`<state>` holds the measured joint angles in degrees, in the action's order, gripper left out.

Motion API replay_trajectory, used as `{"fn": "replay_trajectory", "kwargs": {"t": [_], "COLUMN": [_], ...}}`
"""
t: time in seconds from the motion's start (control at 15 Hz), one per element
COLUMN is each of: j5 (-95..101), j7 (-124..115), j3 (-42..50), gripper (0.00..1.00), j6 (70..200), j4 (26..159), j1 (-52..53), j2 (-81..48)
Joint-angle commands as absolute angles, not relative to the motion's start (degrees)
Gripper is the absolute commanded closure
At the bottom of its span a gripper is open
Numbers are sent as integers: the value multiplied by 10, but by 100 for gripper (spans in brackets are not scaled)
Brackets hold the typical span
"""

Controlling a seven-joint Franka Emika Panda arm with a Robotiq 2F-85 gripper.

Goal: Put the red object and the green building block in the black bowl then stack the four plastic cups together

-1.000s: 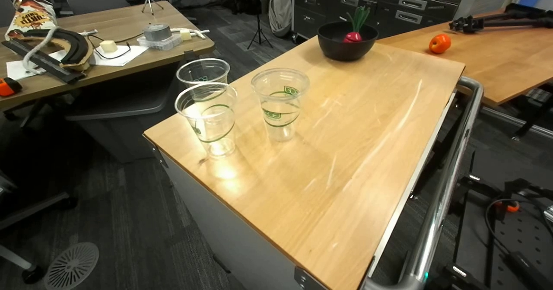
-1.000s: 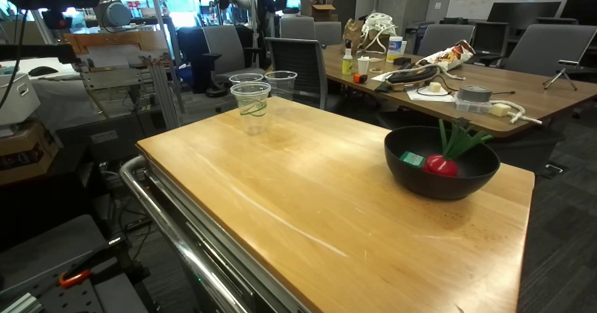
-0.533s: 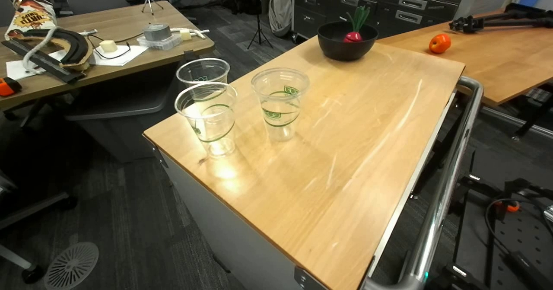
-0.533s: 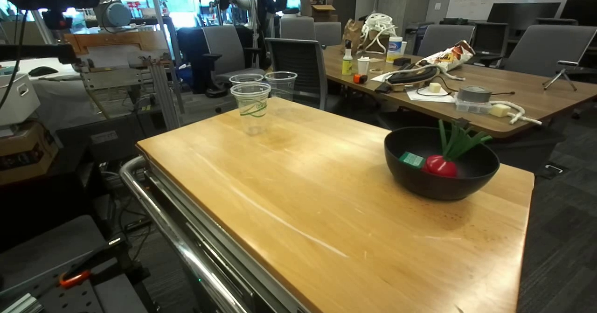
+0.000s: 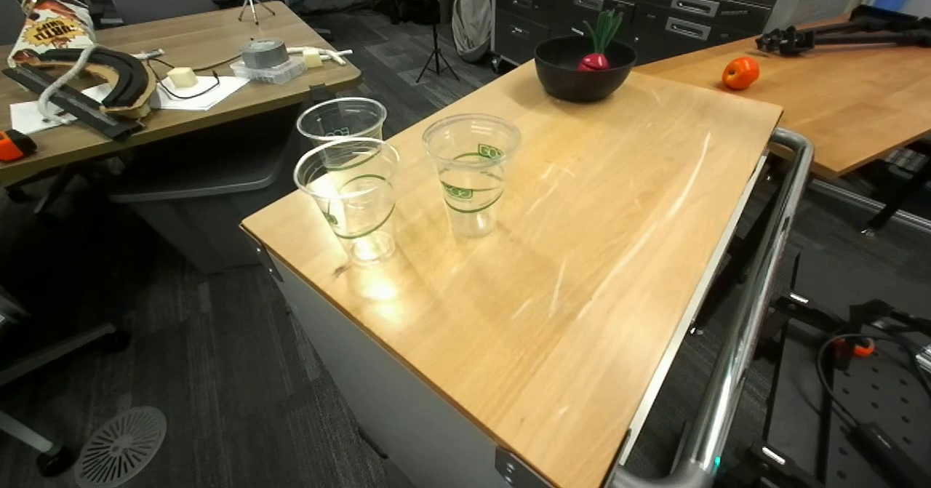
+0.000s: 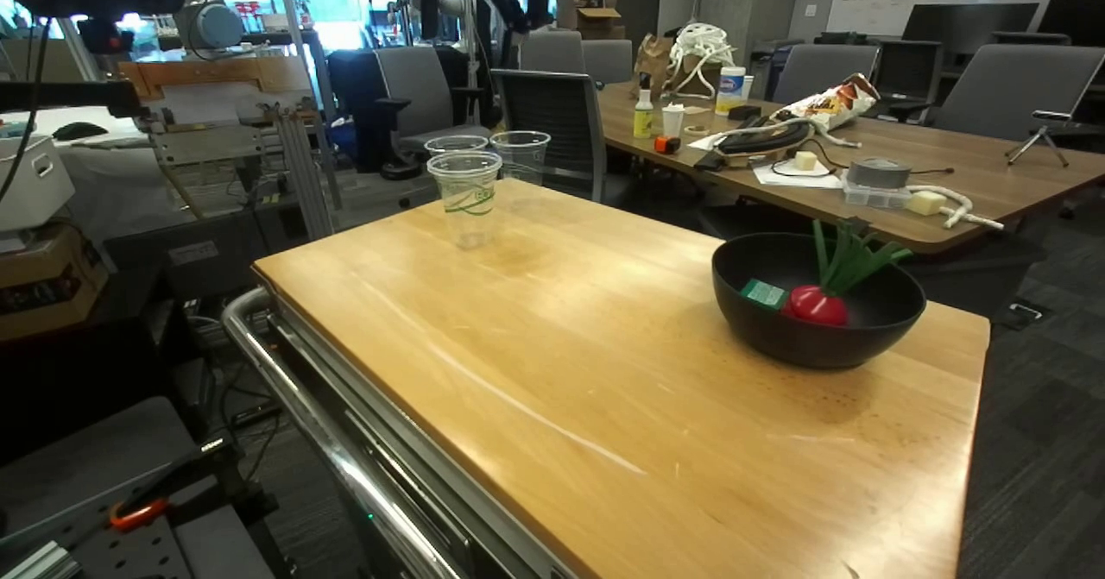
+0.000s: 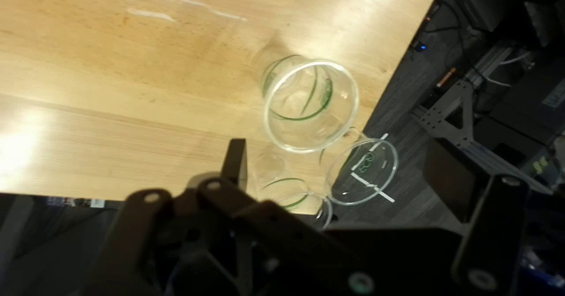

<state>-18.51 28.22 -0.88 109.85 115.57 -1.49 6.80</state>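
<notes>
Gripper [image 7: 342,168]: fingers spread wide, and there are the cup rims, showing between them in the wrist view; dark, blurred linkage covers part of one rim, and the top of an exterior view slices the gripper off.
Nested cups [image 5: 473,182]: here's the pair, doubled rim, two green labels, upright on the surface [image 5: 582,277], farthest in from the edges.
End-edge cup [image 5: 367,222]: upright near the short end edge, glare washing out its side.
Long-edge cup [image 5: 340,121]: beside the edge away from the metal handle [image 5: 761,284], its base hard to make out through the end-edge cup; touching or apart, can't tell.
Black bowl [image 6: 820,348]: way over by the opposite end, close to the corner on that same long edge.
Red object [image 6: 816,306]: sits in the bowl, green top poking above the rim, underside hidden by the near wall.
Green block [image 6: 764,294]: also in the bowl, just beside the red object, shown by an exterior view alone.
Handle edge: broad scratched wood runs all along it and across from cups to bowl, roomy.
</notes>
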Motion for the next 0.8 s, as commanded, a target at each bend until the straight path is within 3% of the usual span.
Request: {"fn": "replay_trajectory", "kwargs": {"t": [0.0, 0.33, 0.4, 0.73], "j5": [-74, -9, -26, -15], "j7": [230, 203, 215, 210], "j3": [-5, -8, -9, -11], "gripper": [0, 0, 0, 0], "j6": [1080, 1037, 1077, 1060], "j4": [1016, 868, 952, 906], "j1": [-9, -10, -15, -14], "j2": [-28, -135, -83, -124]}}
